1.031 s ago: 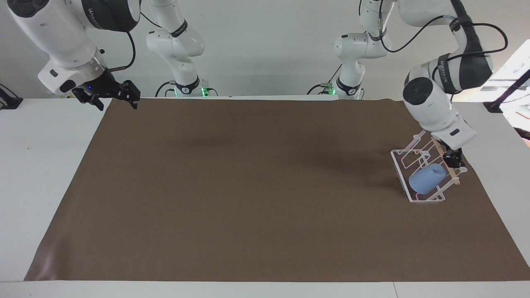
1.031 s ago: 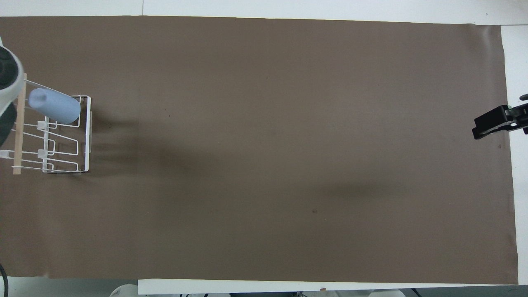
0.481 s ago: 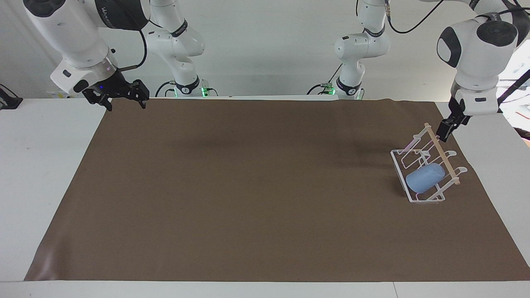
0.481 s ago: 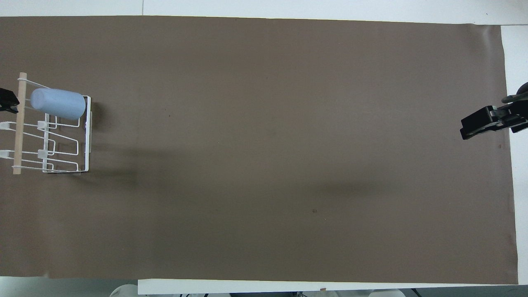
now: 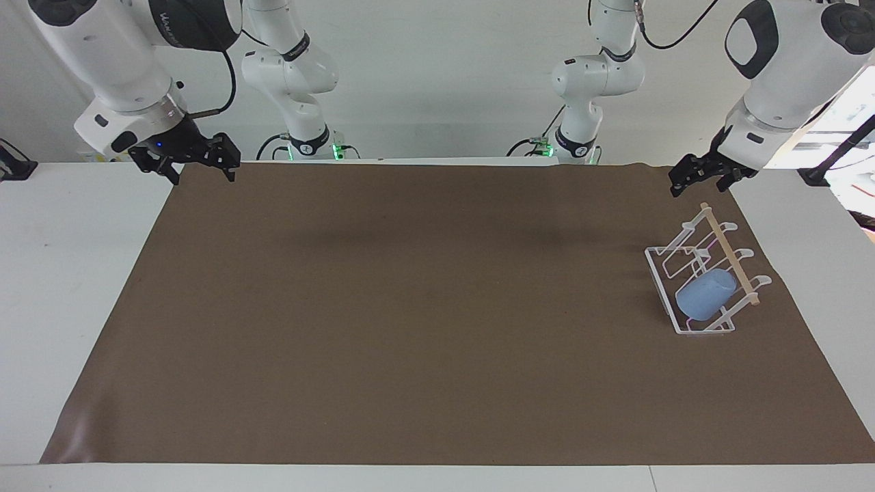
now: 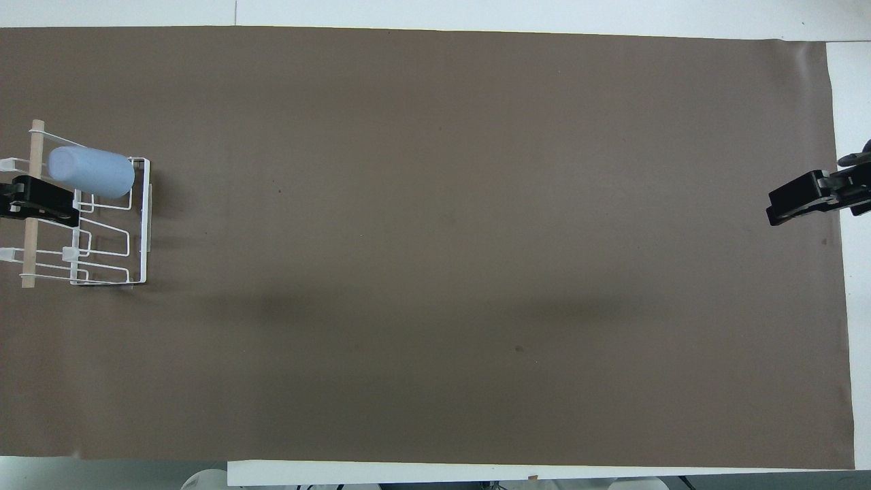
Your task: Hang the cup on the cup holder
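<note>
item: cup [image 5: 705,294]. light-blue tumbler, lying slanted on a prong of the cup holder [image 5: 660,277], at the holder's end farther from the robots, toward the left arm's end of the counter [image 5: 61,273]. long axis tilted, closed base up by the wooden bar [image 5: 730,253], mouth down toward the base frame. nothing grips it; by my judgement it already hangs and the task is as good as done.

item: left pincer [image 5: 698,176]. released, empty, up in the air over the brown mat [image 5: 410,307] at the holder's robot-side end, clear of the wire. the cup lies down and away from it along the rack. arm raised and bent, wrist tipped down; this is the nearer arm by far.

item: right pincer [image 5: 198,162]. released, empty, waiting over the middle of the mat's edge at the right arm's end, well apart from the holder.
</note>
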Motion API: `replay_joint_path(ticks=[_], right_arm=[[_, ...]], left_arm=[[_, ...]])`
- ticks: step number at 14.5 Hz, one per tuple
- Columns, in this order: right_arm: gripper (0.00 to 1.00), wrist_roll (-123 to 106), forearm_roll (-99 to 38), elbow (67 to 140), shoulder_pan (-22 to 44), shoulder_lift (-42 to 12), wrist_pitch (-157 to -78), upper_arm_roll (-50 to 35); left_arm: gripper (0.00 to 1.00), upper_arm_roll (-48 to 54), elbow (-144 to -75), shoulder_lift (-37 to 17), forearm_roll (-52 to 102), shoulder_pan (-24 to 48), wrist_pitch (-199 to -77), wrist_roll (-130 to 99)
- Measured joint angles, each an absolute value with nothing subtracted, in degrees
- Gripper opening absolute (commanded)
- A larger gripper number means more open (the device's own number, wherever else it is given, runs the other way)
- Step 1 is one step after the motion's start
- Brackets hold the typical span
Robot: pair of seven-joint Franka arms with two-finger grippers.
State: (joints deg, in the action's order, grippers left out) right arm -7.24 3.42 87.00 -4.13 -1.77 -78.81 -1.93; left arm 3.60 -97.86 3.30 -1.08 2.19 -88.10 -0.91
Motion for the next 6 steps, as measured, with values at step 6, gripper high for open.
replay_joint_path(ticks=[6], right_arm=[[1.0, -7.2, 3.4, 87.1, -4.2, -1.8, -78.8, -1.9]], left_arm=[[1.0, 3.5, -95.5, 0.8, -0.6, 4.9, -88.9, 0.2]])
